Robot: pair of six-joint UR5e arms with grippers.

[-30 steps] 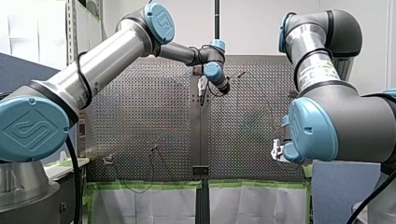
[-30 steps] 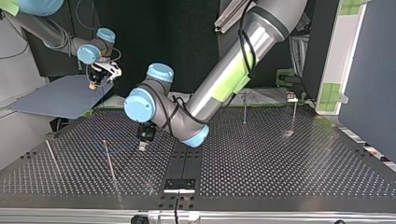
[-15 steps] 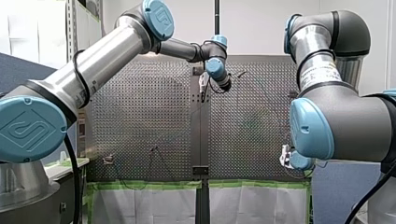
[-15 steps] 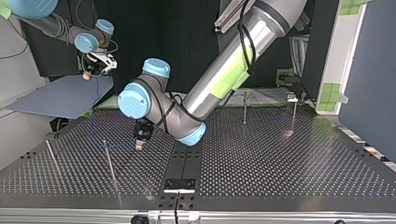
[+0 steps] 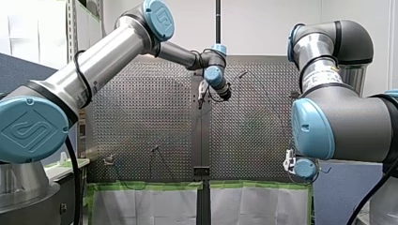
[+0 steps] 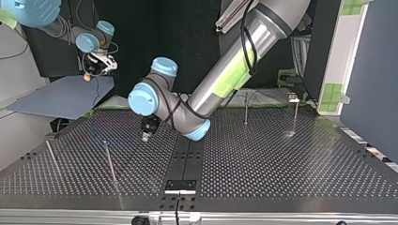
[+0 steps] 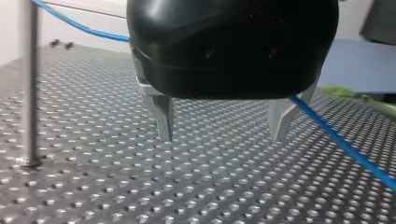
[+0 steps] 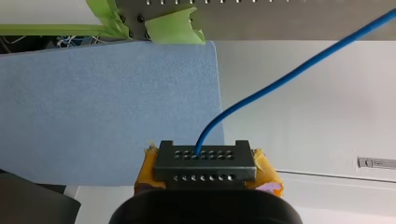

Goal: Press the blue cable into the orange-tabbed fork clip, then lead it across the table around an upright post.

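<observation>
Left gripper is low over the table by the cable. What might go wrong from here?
1. The blue cable runs outside my left gripper's open fingers, so closing now would likely catch nothing.
2. My right gripper is shut on the cable beyond the table; pulling on it may drag the span against the upright post.

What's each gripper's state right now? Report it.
Left gripper: open, holding nothing.
Right gripper: closed on the blue cable.

Four thin upright posts (image 6: 110, 161) stand on one counter (image 6: 281, 164). One blue cable (image 7: 341, 144) shows. Two claws: my left claw (image 7: 224, 139) and my right claw (image 8: 205, 161).
</observation>
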